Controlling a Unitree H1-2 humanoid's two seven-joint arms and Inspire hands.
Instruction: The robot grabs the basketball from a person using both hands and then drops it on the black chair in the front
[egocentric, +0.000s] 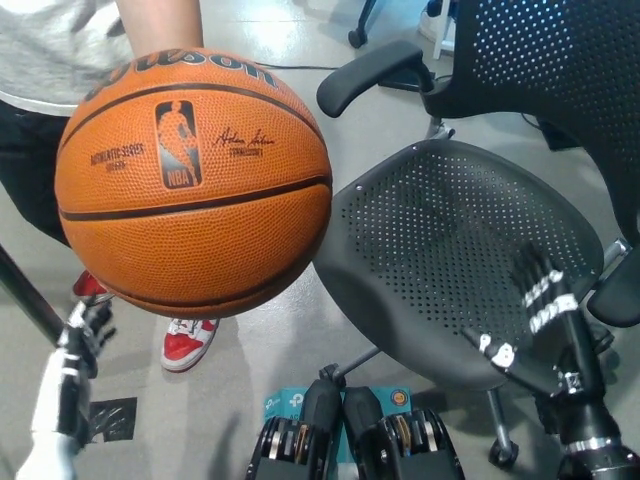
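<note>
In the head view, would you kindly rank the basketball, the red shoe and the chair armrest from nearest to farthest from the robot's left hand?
From the left hand, at lower left:
1. Basketball, just above and to its right.
2. Red shoe, on the floor to its right, under the ball.
3. Chair armrest, far off at upper right.

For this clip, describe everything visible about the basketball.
The basketball is orange with a pebbled, leather-like surface, black seams and black print: a Wilson name near the top, an NBA logo and a signature. It looks fully inflated and fills the upper left of the head view, held up in the air by a person's arm reaching down to its top. Neither the white left hand below it nor the black right hand over the chair touches it.
</note>
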